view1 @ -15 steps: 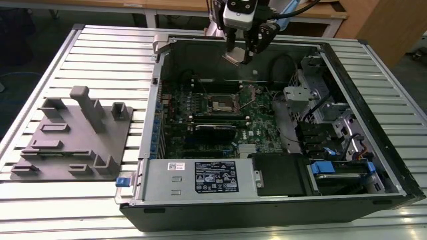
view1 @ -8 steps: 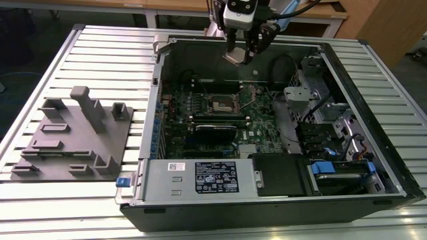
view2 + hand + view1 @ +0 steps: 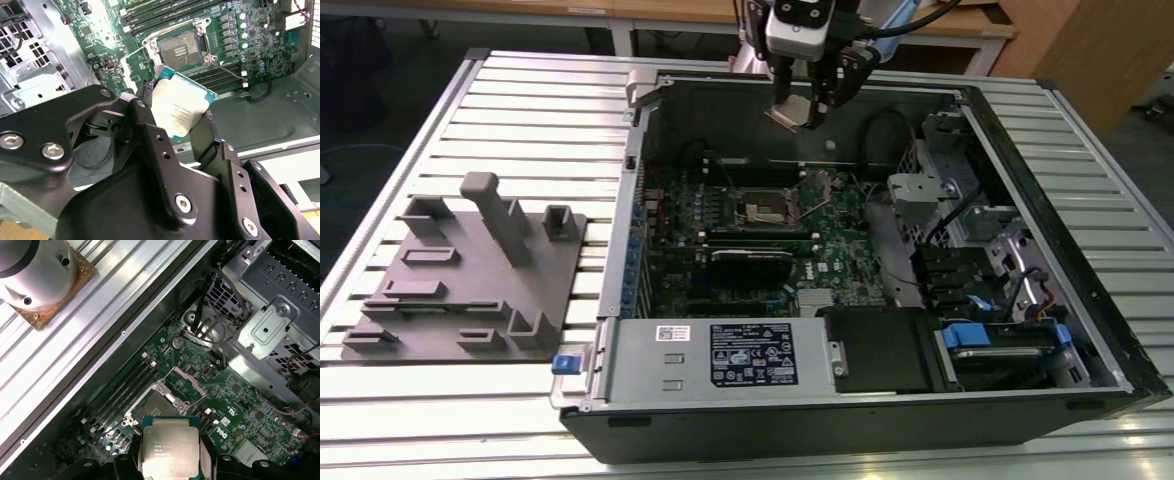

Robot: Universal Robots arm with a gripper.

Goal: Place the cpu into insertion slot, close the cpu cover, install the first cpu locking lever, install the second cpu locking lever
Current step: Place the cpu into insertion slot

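The gripper [image 3: 801,110] hangs over the open computer case [image 3: 1067,330], its fingers closed on two opposite edges of the cpu [image 3: 790,117]. In the second wrist view the cpu [image 3: 184,105] sits tilted between the black fingers [image 3: 150,135], apart from the insertion slot [image 3: 181,47], which lies bare on the motherboard [image 3: 260,30]. The cpu cover [image 3: 187,381] seems swung open beside the slot. The fingers hide the chip's gripped edges, and the locking levers are hard to make out.
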